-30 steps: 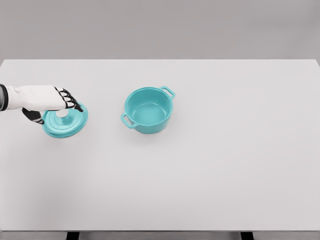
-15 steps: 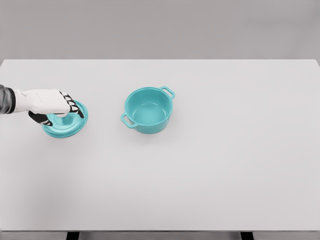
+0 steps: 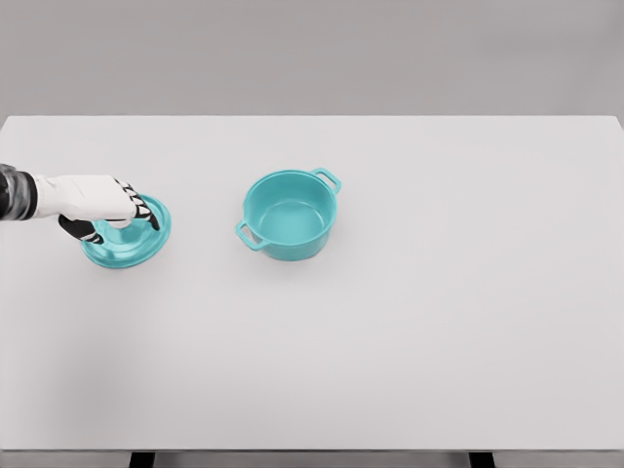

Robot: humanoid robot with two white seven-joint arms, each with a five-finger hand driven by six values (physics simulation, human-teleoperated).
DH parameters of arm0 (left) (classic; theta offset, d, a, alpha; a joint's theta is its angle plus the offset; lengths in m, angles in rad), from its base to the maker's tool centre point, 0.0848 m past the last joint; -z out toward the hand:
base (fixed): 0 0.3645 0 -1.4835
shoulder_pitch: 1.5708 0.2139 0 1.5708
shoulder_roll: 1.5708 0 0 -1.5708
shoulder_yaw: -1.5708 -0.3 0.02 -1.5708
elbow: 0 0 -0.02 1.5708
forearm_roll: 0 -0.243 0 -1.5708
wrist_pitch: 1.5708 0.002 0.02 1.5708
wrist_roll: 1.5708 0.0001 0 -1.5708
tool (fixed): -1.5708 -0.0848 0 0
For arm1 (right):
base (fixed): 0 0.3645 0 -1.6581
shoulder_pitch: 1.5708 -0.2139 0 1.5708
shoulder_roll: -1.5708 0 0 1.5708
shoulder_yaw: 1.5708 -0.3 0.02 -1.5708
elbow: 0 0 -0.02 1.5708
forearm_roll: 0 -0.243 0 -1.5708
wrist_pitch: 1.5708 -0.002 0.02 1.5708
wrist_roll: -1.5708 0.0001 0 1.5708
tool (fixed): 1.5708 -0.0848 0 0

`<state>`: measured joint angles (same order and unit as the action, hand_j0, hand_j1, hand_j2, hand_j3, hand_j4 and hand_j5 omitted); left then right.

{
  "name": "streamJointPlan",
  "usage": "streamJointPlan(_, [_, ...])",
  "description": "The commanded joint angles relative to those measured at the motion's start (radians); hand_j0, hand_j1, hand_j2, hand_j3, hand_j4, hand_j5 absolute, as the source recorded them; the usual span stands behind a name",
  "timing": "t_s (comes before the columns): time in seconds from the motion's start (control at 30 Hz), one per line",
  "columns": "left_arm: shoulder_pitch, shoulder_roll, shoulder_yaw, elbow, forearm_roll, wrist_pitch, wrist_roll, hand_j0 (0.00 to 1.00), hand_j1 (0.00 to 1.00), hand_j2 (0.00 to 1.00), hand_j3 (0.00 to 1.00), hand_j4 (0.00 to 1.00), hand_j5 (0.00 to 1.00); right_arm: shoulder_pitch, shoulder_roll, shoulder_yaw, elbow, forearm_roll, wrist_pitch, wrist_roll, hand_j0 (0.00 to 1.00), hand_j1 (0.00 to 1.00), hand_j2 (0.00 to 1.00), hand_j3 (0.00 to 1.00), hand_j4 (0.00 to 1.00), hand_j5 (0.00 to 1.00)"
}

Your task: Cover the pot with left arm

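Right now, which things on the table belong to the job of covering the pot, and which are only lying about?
Belong to the job:
- pot, open, near the table's middle
- lid, lying left of the pot
- left hand, curled over the lid's middle

Only lying about:
- nothing; only the table itself

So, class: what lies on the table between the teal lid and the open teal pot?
Nothing: in the head view, only bare white table separates the lid from the pot.

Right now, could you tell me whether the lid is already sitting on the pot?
No, the lid lies flat on the table under the left hand, well apart from the open pot.
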<state>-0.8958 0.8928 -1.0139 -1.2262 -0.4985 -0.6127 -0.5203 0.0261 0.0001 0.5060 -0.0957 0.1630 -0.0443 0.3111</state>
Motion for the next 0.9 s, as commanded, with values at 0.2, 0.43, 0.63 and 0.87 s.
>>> streamJointPlan(0.2, [0.000,0.000,0.002,0.002,0.003,0.002,0.000,0.76,0.76,0.76,0.76,0.76,0.76,0.000,0.000,0.000,-0.001,0.000,0.000,0.000,1.00,1.00,1.00,1.00,1.00,1.00])
streamJointPlan(0.43, [-0.002,0.000,0.002,0.002,0.006,0.002,0.000,0.70,0.70,0.70,0.70,0.70,0.70,0.000,0.000,0.000,-0.001,0.000,0.000,0.000,1.00,1.00,1.00,1.00,1.00,1.00])
streamJointPlan(0.63, [-0.002,-0.002,0.002,0.002,0.005,0.002,0.000,0.63,0.63,0.63,0.63,0.63,0.63,0.000,0.000,0.000,0.001,0.000,0.000,0.000,1.00,1.00,1.00,1.00,1.00,1.00])
streamJointPlan(0.87, [-0.002,-0.002,0.002,0.002,0.006,0.002,-0.001,0.54,0.54,0.54,0.54,0.54,0.54,0.000,0.000,0.000,0.001,0.000,0.000,0.000,1.00,1.00,1.00,1.00,1.00,1.00])
